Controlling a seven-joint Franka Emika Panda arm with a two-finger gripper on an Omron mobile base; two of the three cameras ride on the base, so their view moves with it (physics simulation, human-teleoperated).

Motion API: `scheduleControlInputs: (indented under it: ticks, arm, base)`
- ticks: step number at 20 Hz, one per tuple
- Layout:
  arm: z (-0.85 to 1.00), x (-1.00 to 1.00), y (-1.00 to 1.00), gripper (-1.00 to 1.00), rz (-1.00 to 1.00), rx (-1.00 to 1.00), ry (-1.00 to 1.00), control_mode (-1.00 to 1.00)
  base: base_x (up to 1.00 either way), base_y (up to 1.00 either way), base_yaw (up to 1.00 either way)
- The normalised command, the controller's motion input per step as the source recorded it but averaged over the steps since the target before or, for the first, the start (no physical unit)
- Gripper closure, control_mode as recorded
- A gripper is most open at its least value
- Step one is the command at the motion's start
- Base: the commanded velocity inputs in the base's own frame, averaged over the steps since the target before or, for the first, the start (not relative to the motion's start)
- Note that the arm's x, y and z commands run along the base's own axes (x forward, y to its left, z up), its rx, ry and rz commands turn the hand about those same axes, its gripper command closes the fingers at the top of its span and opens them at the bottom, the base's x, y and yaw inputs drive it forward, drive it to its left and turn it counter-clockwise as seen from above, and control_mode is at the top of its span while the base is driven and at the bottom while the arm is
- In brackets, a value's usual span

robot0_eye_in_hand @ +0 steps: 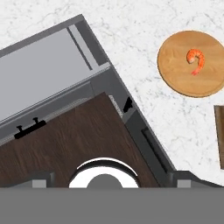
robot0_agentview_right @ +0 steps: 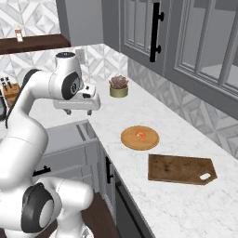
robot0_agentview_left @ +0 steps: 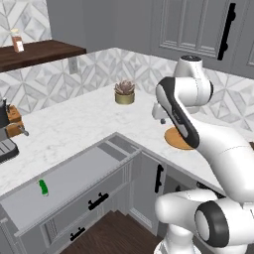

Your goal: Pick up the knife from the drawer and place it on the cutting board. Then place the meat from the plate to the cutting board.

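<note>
The desk [robot0_agentview_right: 153, 116] is spreading beneath the end effector [robot0_agentview_right: 77, 111], which is hanging released, grasping nothing; the drawer [robot0_agentview_left: 64, 186] is sitting open below it; the cutting board [robot0_agentview_right: 179, 169] is lying beyond the plate [robot0_agentview_right: 140, 138] carrying the meat [robot0_agentview_right: 140, 135]; the knife [robot0_agentview_left: 43, 187] is lying in the drawer's far end, well apart.

Wooden cutting board [robot0_agentview_right: 181, 169] (matt), marble counter [robot0_agentview_right: 153, 116]

Claw [robot0_agentview_right: 78, 110] open, arm raised
</note>
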Motion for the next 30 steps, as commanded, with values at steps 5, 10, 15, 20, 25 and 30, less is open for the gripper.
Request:
scheduleControlInputs:
  ticks: [5,10,15,20,25,30]
  arm:
    - [0.00,0.00,0.00,-1.00,0.00,0.00,0.00,1.00]
    - [0.00,0.00,0.00,-1.00,0.00,0.00,0.00,1.00]
    - [-0.21,0.05,0.59,-1.00,0.01,-0.04,0.00,-1.00]
    - [-0.63,0.18,1.00,-1.00,0.12,-0.10,0.00,-1.00]
    - [-0.65,0.07,1.00,-1.00,0.18,-0.07,0.00,-1.00]
    - [-0.95,0.00,1.00,-1.00,0.13,-0.02,0.06,-1.00]
  base:
    - [0.00,0.00,0.00]
    - [0.00,0.00,0.00]
    - [0.00,0.03,0.00]
    - [0.00,0.00,0.00]
    - [0.00,0.00,0.00]
    - [0.00,0.00,0.00]
